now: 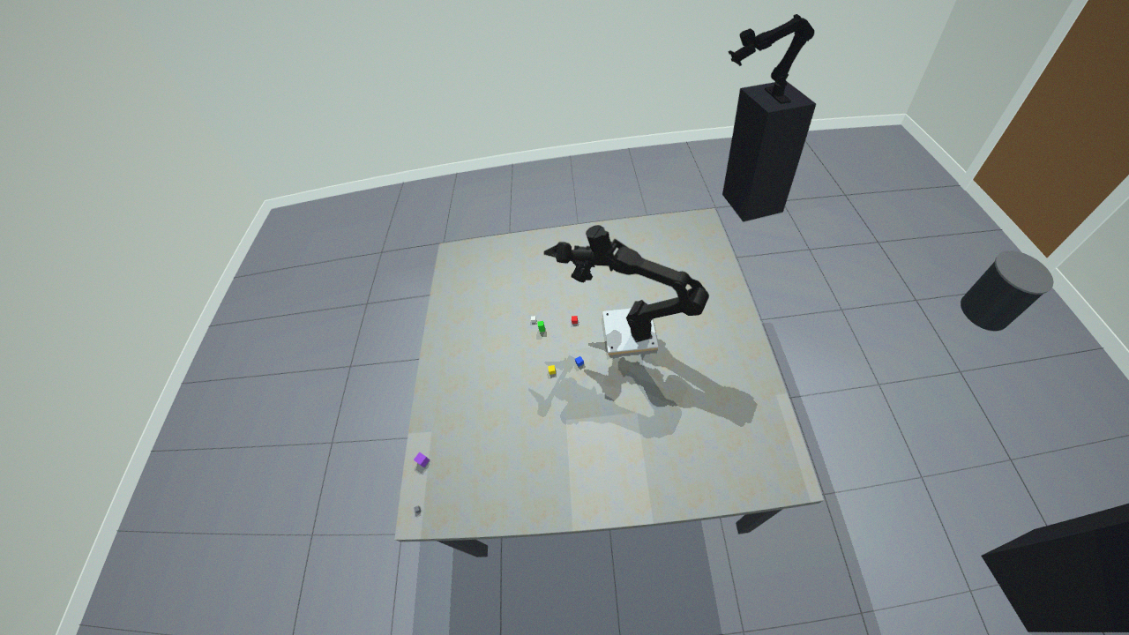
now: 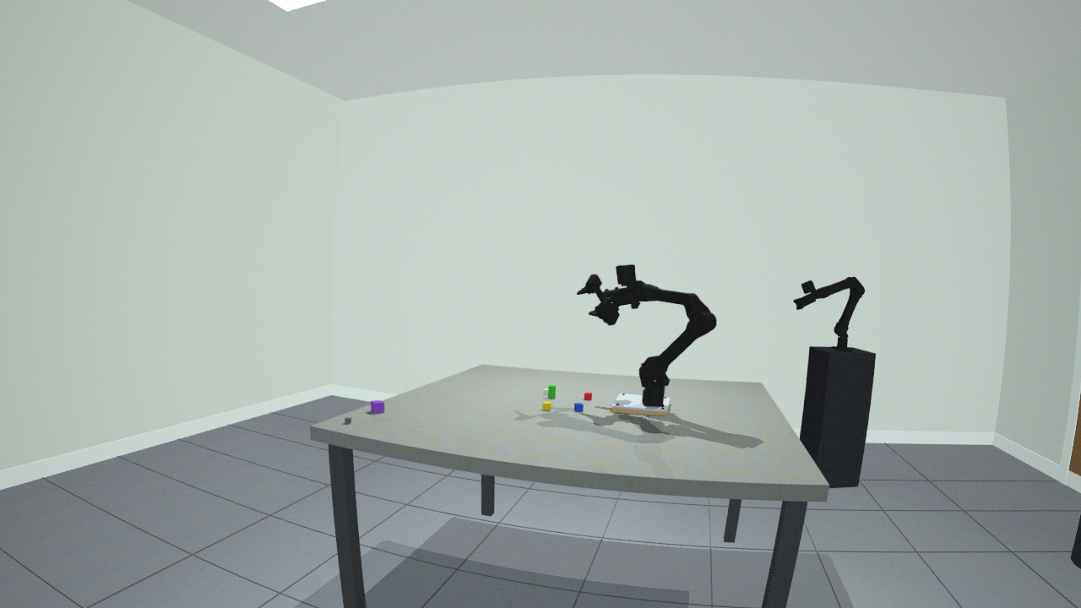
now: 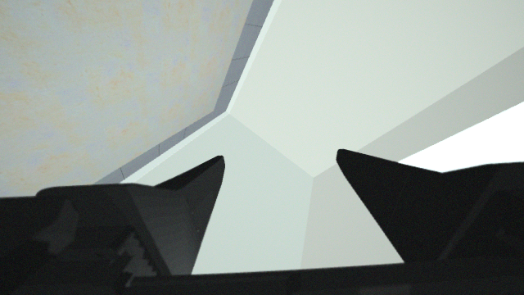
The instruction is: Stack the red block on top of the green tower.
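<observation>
The small red block lies on the table, a short way right of the green tower. The tower stands upright, with a white block close beside it. My gripper is open and empty. It is raised high above the table, behind and above the blocks, and points away from them. The wrist view shows only the two fingers, a patch of table top and the room's walls; no block shows there.
A yellow block and a blue block lie nearer the front. A purple block and a tiny grey one sit near the left front corner. My base plate is right of the blocks. A second arm's pedestal stands off the table.
</observation>
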Action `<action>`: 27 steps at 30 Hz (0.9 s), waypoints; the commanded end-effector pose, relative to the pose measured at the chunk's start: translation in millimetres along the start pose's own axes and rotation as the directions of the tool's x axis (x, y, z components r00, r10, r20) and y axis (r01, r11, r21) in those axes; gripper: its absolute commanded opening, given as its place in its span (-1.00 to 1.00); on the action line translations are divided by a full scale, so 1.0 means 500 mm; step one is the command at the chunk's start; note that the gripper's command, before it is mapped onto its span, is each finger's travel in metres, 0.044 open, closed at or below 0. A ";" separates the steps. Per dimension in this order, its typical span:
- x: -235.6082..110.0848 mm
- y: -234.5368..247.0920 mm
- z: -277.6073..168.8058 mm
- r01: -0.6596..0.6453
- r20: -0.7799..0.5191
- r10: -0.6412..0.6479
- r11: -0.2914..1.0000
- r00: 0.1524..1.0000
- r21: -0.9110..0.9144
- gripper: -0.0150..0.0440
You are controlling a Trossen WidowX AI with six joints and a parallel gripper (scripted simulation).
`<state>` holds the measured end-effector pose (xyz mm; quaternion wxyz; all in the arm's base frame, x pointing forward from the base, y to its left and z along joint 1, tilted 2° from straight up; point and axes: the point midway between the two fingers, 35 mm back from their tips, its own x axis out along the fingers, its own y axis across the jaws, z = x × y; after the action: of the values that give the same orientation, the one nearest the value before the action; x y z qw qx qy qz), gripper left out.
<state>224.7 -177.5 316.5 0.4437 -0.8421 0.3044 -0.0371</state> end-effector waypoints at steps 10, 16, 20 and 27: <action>0.080 0.124 0.119 -0.435 0.290 0.325 0.700 0.900 0.566 1.00; 0.092 0.181 0.173 -0.590 0.404 0.458 0.404 0.792 0.699 1.00; 0.092 0.216 0.207 -0.639 0.470 0.537 0.181 0.701 0.747 1.00; 0.080 0.273 0.262 -0.598 0.559 0.654 -0.198 0.510 0.777 1.00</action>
<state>239.7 -166.2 138.3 0.8034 -0.2010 0.5602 0.0171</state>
